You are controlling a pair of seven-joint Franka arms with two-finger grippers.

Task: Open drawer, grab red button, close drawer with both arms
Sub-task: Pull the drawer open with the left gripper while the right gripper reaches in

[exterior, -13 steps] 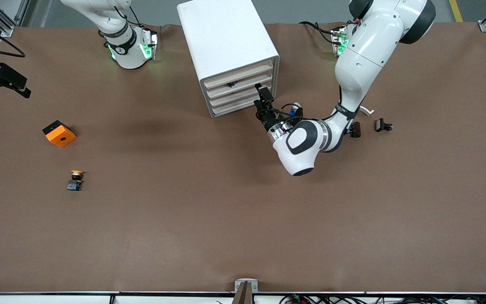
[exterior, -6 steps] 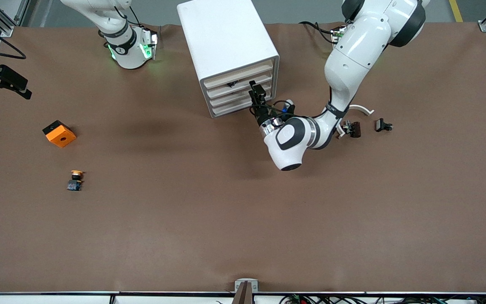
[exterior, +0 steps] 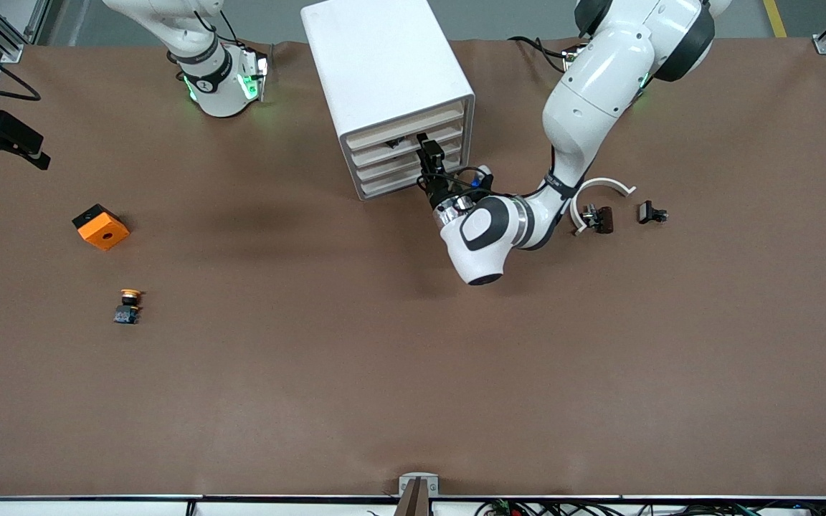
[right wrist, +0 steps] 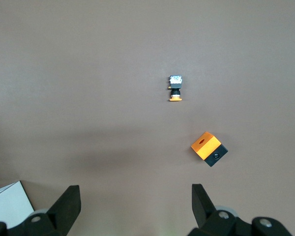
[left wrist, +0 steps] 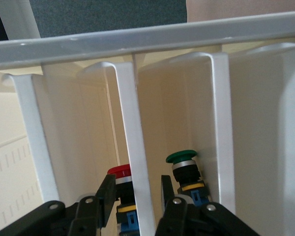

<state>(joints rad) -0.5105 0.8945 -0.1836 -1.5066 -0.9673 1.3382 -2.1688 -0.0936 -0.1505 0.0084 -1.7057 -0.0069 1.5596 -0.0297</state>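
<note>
The white cabinet stands near the robots' bases with all four drawers pushed in. My left gripper is at the drawer, second from the top. In the left wrist view my left gripper is open, one finger on each side of that drawer's white front lip, with a gap on both sides. The red-capped button shows inside, close beside that lip. My right gripper is open and empty, high over the bare table at the right arm's end; the front view shows it at its left edge.
A green-capped button sits in the neighbouring drawer. An orange cube and an orange-yellow button lie at the right arm's end. A white curved piece and two small black parts lie at the left arm's end.
My left gripper has moved along the cabinet front toward the right arm's end and up to the second drawer's lip. The right arm has not moved.
</note>
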